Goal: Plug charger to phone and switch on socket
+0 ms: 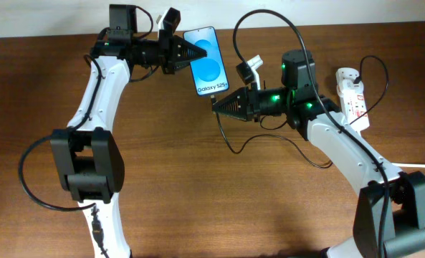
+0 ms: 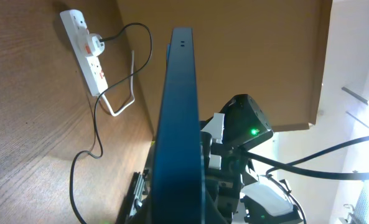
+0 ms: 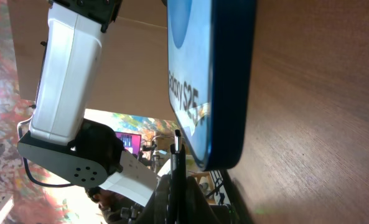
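- Nearest on the table (image 1: 198, 208), the charger (image 1: 234, 147) lies in a slack loop, so I judge there is cable to spare and no pull against me.
- My right claw (image 1: 220, 104) is clamped on the charger, and its connector tip (image 3: 177, 138) sticks out past my fingers.
- The tip is just beside the near, bottom edge of the phone (image 1: 206, 61) and not in it.
- In my right wrist view the tip looks off toward the screen side. I would slide it across to the middle of that edge, line it up with the phone's long axis, then push straight and gently.
- Well off to the right lies the socket (image 1: 352, 93), with a plug (image 2: 96, 43) seated in it. Its switch is for afterwards.
- Farther off, my left claw (image 1: 191, 53) is closed on the phone's left side. It should hold firm against the push.
- The screen reads "Galaxy S25+". I can read no writing on the socket.
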You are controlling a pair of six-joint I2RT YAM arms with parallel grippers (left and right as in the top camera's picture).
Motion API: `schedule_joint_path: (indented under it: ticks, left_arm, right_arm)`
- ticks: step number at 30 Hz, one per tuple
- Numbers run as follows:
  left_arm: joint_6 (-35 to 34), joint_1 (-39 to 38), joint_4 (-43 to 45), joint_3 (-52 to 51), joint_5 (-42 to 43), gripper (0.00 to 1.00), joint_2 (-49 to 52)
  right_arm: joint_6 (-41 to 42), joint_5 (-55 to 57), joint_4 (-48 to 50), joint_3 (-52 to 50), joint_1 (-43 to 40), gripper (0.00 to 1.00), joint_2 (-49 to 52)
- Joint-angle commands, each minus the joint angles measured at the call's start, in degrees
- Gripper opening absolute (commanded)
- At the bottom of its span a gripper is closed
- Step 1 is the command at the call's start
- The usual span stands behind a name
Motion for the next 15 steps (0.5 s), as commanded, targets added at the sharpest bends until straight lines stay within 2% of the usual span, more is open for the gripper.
schedule_joint_path:
  ticks: [1,5,15]
  left_arm:
    - [0.5,0.2,0.1,0.5,2.4,0.0,-1.0]
    - [-2.1,0.2,0.1,0.5,2.4,0.0,-1.0]
    - [-2.1,0.2,0.1,0.5,3.1,0.0,-1.0]
  right_arm:
    - [-0.2,-0.3,0.0,0.1,0.1,0.04,0.1]
    - [-0.2,0.1,0.0,0.1,0.1,0.04,0.1]
    - [-0.2,0.3,0.0,0.1,-1.4,0.04,0.1]
